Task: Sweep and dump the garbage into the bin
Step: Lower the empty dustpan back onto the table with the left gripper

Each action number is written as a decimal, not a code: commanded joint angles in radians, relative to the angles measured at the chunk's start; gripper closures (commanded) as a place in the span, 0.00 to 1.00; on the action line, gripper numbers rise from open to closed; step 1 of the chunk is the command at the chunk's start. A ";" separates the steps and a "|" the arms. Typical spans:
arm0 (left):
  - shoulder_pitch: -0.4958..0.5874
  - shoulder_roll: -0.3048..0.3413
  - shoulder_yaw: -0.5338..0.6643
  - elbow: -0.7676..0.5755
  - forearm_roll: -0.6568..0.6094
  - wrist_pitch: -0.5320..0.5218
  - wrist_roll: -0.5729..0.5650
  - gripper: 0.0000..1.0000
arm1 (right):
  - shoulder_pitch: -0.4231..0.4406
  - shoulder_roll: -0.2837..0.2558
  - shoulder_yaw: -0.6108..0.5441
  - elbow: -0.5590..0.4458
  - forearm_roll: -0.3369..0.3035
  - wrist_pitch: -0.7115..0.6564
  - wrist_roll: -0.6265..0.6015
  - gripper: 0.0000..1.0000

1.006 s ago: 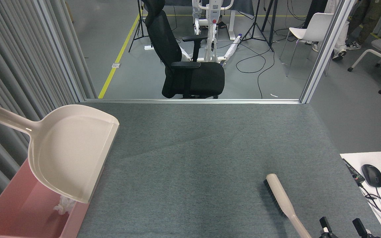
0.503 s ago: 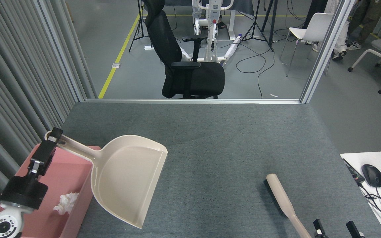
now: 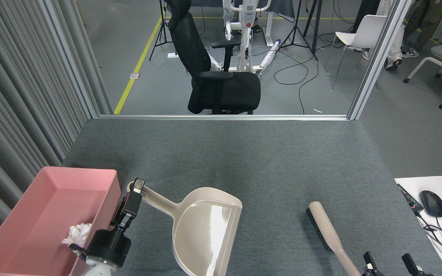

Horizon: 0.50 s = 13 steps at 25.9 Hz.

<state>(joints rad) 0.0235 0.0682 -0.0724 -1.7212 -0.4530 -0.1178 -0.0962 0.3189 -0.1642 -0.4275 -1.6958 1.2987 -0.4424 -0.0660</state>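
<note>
The left gripper (image 3: pixel 136 190) is clamped on the end of the handle of a beige dustpan (image 3: pixel 205 234), its dark fingers closed over the handle's tip just right of the bin's far right corner. The dustpan is held above the grey carpeted table (image 3: pixel 274 161), its handle running up and left toward the gripper and its wide mouth pointing to the right; a bright glare sits on the pan's inner surface, and the pan looks empty.

The bin (image 3: pixel 52 184), a shallow pink tray, sits at the table's left edge beside the grey slatted wall. One crumpled white ball of garbage (image 3: pixel 76 234) lies inside it, against the right wall near the lower end, partly hidden by the left arm's black wrist. Only this one ball can be made out; whether a second lies behind the arm cannot be told.

A hand brush (image 3: pixel 326 230) with a beige back and black bristles lies on the table to the right of the dustpan, well apart from it, its handle slanting down and right. The right gripper (image 3: pixel 388 263) shows at the lower edge just beside the brush handle's end, its two dark fingertips spread apart with nothing between them.

A white desk (image 3: pixel 441 184) at the far right carries a black mouse (image 3: pixel 431 203). Beyond the table stands a black office chair (image 3: pixel 221 80)
</note>
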 commanded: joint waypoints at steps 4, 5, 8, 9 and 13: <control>0.038 -0.094 -0.014 0.031 -0.093 0.006 0.001 0.86 | -0.015 0.000 0.001 -0.004 0.002 0.010 0.000 0.02; 0.038 -0.110 -0.014 0.031 -0.088 0.017 0.001 0.86 | -0.020 0.002 0.001 -0.002 0.002 0.010 0.000 0.02; 0.038 -0.140 -0.012 0.045 -0.079 0.061 0.001 0.86 | -0.027 0.002 0.003 -0.002 0.002 0.010 0.000 0.02; 0.038 -0.151 -0.010 0.052 -0.076 0.075 0.003 0.86 | -0.027 0.002 0.003 -0.002 0.002 0.010 0.000 0.02; 0.032 -0.157 -0.004 0.074 -0.029 0.113 0.047 0.86 | -0.026 0.003 0.003 -0.002 0.004 0.010 0.000 0.02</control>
<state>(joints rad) 0.0595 -0.0801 -0.0801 -1.6636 -0.5107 -0.0287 -0.0775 0.2935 -0.1625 -0.4250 -1.6983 1.3010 -0.4321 -0.0655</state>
